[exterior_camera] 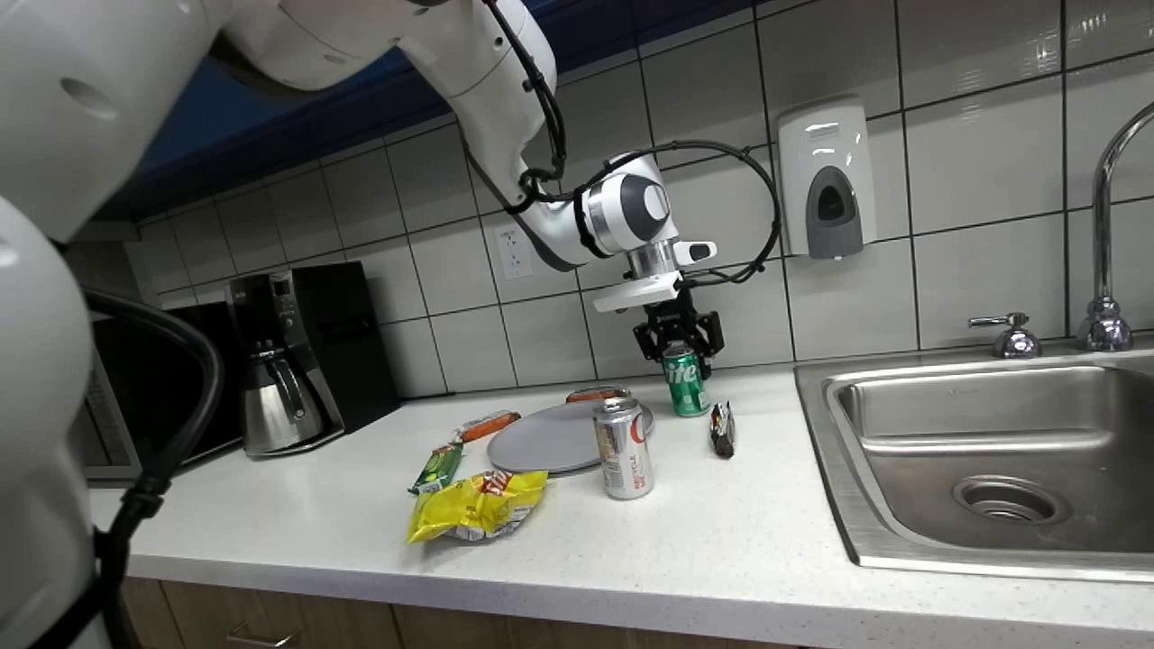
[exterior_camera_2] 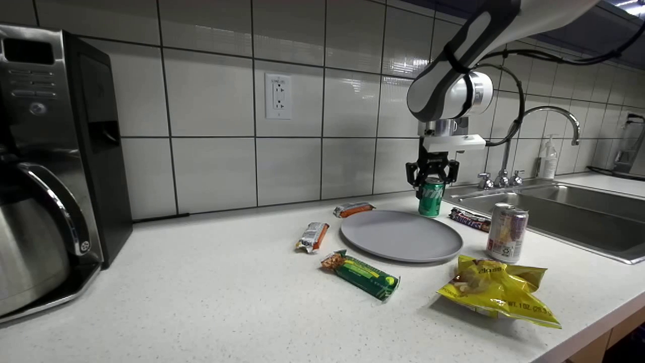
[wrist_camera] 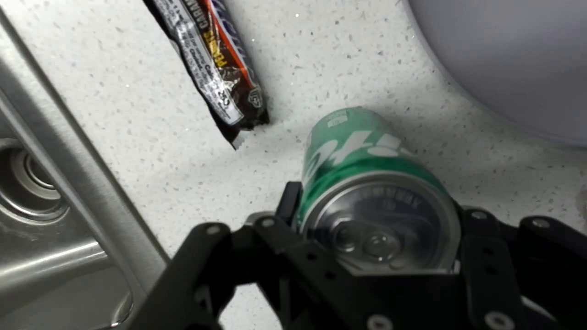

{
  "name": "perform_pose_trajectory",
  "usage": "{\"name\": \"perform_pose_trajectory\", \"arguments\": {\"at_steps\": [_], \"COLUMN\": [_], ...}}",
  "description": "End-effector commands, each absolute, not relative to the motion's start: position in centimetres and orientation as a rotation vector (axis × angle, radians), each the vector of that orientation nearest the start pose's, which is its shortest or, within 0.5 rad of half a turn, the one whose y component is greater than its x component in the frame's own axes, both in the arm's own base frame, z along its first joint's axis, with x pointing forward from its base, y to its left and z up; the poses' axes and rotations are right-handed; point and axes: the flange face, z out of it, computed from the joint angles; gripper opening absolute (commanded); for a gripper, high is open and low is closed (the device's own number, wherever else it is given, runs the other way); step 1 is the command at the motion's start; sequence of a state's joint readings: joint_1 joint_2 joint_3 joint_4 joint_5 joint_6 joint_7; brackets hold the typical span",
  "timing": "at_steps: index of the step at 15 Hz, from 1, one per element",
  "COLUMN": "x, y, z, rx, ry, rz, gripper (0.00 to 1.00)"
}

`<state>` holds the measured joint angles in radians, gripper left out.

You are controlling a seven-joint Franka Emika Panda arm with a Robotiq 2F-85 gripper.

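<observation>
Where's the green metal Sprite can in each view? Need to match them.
In an exterior view: green metal Sprite can, centre-right, right of the flat round grey plate.
In an exterior view: can, centre-right, beyond the plate.
Wrist view: can, centre-right; plate, upper right.
Shared landmark: the plate.

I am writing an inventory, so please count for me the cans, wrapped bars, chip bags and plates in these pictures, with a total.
Cans: 2 (green can, silver can)
Wrapped bars: 4 (green bar, orange bar, second orange bar, Snickers bar)
Chip bags: 1 (yellow chip bag)
Plates: 1 (grey plate)
Total: 8
</observation>
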<state>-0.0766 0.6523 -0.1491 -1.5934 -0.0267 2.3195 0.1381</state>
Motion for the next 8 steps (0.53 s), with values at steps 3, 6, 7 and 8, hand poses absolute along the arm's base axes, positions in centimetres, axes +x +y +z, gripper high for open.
{"name": "perform_pose_trajectory", "arguments": {"at_steps": [3, 6, 7, 8], "x": [69.60, 69.48, 69.34, 69.17], "y": [-14.52, -14.44, -14.39, -14.34], "z": [27.21, 27.57, 27.71, 27.88], "rx": [-3.199, -3.202, -3.201, -3.201], "ry": [0.555, 0.565, 0.565, 0.565], "rz": [-0.084, -0.086, -0.085, -0.085], "gripper": [0.97, 1.00, 1.00, 1.00]}}
